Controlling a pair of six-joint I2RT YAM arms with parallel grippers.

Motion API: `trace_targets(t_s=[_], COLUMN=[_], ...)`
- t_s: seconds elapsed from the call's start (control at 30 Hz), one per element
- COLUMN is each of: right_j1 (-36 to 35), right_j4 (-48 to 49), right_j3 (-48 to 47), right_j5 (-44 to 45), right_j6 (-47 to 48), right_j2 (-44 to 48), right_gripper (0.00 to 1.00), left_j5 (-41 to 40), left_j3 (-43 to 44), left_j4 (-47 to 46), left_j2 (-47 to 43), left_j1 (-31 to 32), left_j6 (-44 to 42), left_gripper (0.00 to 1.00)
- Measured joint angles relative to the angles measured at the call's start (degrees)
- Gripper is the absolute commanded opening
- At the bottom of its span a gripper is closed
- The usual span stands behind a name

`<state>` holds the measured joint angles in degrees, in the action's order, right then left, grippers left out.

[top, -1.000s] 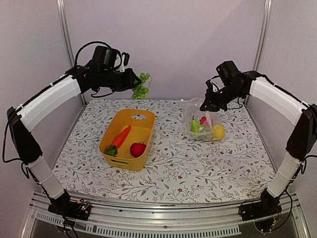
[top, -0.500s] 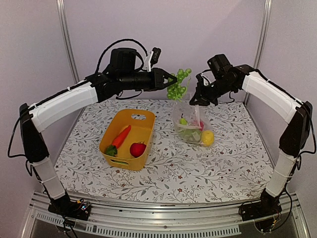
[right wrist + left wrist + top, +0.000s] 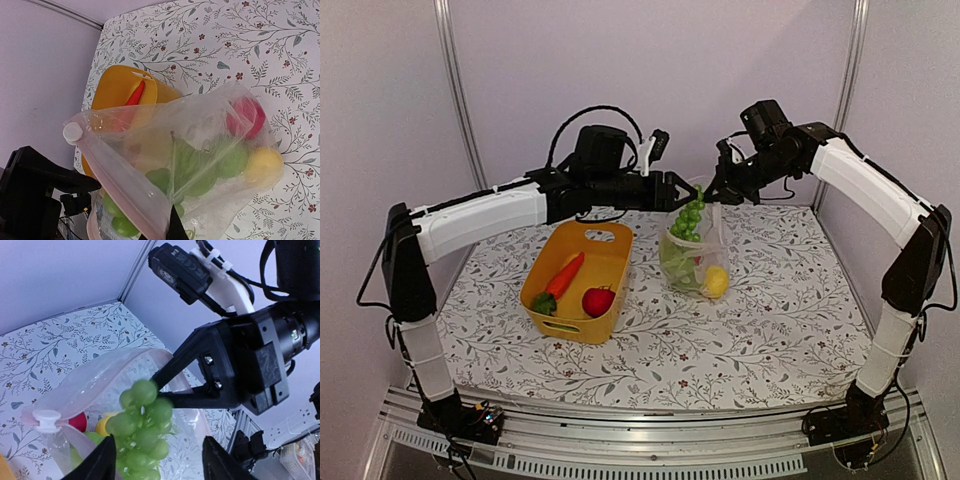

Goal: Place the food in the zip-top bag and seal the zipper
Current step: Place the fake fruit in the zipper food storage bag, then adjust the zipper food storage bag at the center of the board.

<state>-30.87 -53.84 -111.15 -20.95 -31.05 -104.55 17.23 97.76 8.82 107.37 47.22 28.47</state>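
- Left gripper (image 3: 686, 191) reached in from the left at bag-mouth height, its fingers spread apart on either side of the green grape bunch (image 3: 142, 427).
- In the left wrist view the grape bunch hung between those parted fingers, over the open mouth of the zip-top bag (image 3: 150, 135); whether one finger touched the grapes could not be told.
- Right gripper (image 3: 714, 193) was clamped on the top edge of the zip-top bag and held it up above the bench (image 3: 770, 340).
- The bag hung down from that grip, just right of the yellow basket (image 3: 620, 262); whether its bottom rested on the bench could not be told.
- The zipper (image 3: 117, 175) ran as a pale strip along the mouth edge, unsealed, with a white slider (image 3: 73, 132) at its far end.
- Inside the bag lay a yellow piece (image 3: 717, 282), a red piece (image 3: 245, 117) and a green piece (image 3: 200, 165).
- In the basket lay an orange carrot (image 3: 563, 275), a red round piece (image 3: 598, 301) and a small dark green piece (image 3: 544, 303).
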Motion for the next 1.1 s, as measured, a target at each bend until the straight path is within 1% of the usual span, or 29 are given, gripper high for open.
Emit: trace_targets(t_s=[0.03,0.1,0.3,0.4,0.47,0.5,0.63,0.77,0.87,0.93,1.1], right_j1=[0.0,0.0,0.0,0.0,0.0,0.0,0.0,0.0,-0.1,-0.2,-0.6], right_j4=[-0.1,-0.2,-0.2,-0.2,-0.2,-0.2,0.5,0.9,1.3,1.4,1.4], right_j3=[0.0,0.0,0.0,0.0,0.0,0.1,1.4,2.2,2.2,2.2,2.2], right_j5=[0.0,-0.2,-0.1,-0.1,-0.1,-0.1,-0.2,-0.2,-0.2,-0.2,-0.4], right_j6=[-0.1,-0.4,-0.9,-1.1,-1.1,-1.2,-1.4,-1.6,-1.5,-1.5,-1.1], right_j2=[0.0,0.0,0.0,0.0,0.0,0.0,0.3,0.3,0.3,0.3,0.3], right_gripper=[0.00,0.00,0.00,0.00,0.00,0.00,0.00,0.00,0.00,0.00,0.00], left_j5=[-0.9,-3.3,-7.3,-8.7,-10.5,-11.8,-14.7,-15.2,-15.2,-14.7,-12.3], left_j3=[0.5,1.9,6.4,7.1,7.0,6.8,4.3,3.4,3.5,5.1,13.8], left_j4=[0.5,1.7,3.6,3.8,4.7,5.7,10.5,16.2,19.8,22.0,26.4], left_j2=[0.4,1.4,1.9,0.5,-1.2,-2.4,-7.5,-8.9,-8.0,-6.0,2.8], left_j1=[0.1,0.2,0.2,0.2,0.2,0.2,0.2,0.2,0.2,0.2,0.2], left_j6=[-0.1,-0.3,-1.4,-1.7,-1.8,-1.7,0.1,2.5,3.4,3.8,4.7], left_gripper=[0.70,0.74,0.74,0.71,0.67,0.64,0.59,0.57,0.56,0.56,0.52])
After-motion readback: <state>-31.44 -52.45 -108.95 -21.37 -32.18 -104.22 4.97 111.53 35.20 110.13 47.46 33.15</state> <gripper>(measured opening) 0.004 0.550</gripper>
